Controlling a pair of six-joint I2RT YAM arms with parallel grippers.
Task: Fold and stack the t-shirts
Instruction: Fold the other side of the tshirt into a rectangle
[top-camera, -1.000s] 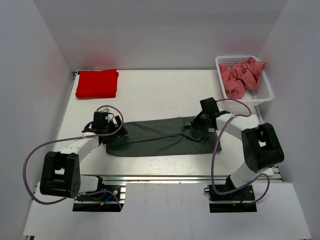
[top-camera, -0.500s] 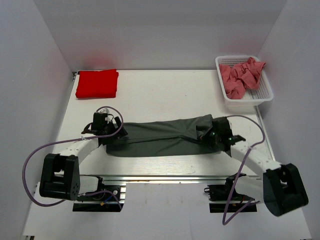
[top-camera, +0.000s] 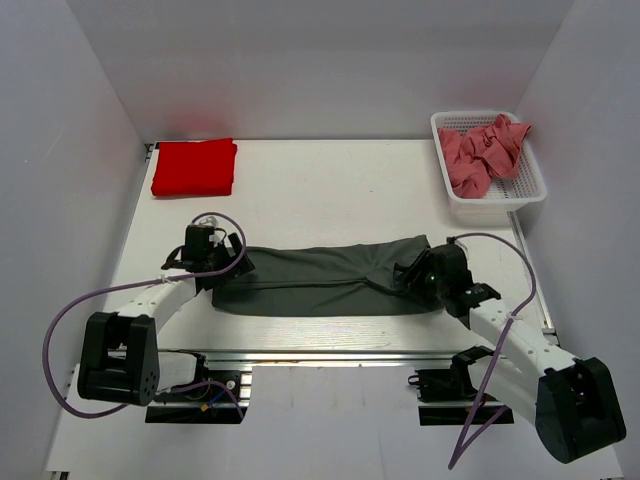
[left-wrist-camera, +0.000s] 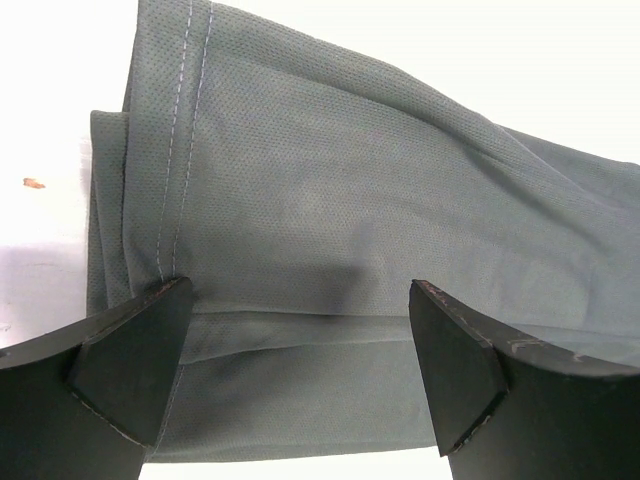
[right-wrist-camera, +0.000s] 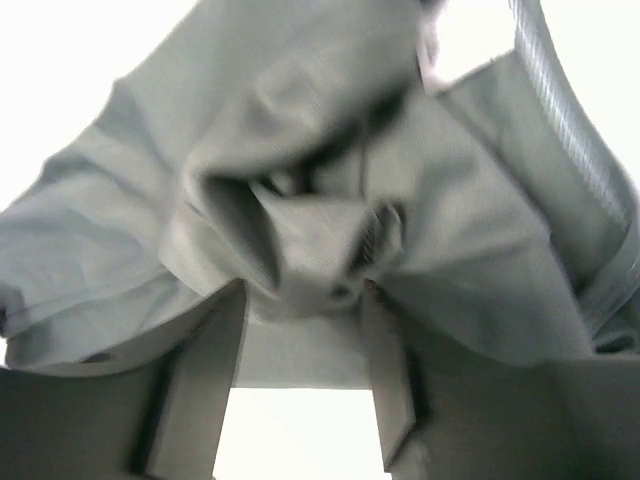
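Note:
A dark grey t-shirt (top-camera: 320, 280) (left-wrist-camera: 330, 180) (right-wrist-camera: 300, 130) lies as a long folded strip across the front of the table. My left gripper (top-camera: 232, 268) (left-wrist-camera: 300, 290) stands wide open over its left end, one finger on each side of the hem, gripping nothing. At the shirt's right end my right gripper (top-camera: 415, 275) (right-wrist-camera: 305, 295) has its jaws parted, and a bunched lump of the grey fabric sits at the fingertips. A bright red t-shirt (top-camera: 195, 167) lies folded at the back left. Dusty pink t-shirts (top-camera: 480, 155) are heaped in the basket.
The white mesh basket (top-camera: 540, 180) stands at the back right corner against the wall. White walls close the table on three sides. A metal rail runs along the near edge, with both arm bases in front of it.
My right arm has swung outward while the shirt's right end has stayed about where it was. Its jaws have parted from shut. The left gripper has stayed where it was.

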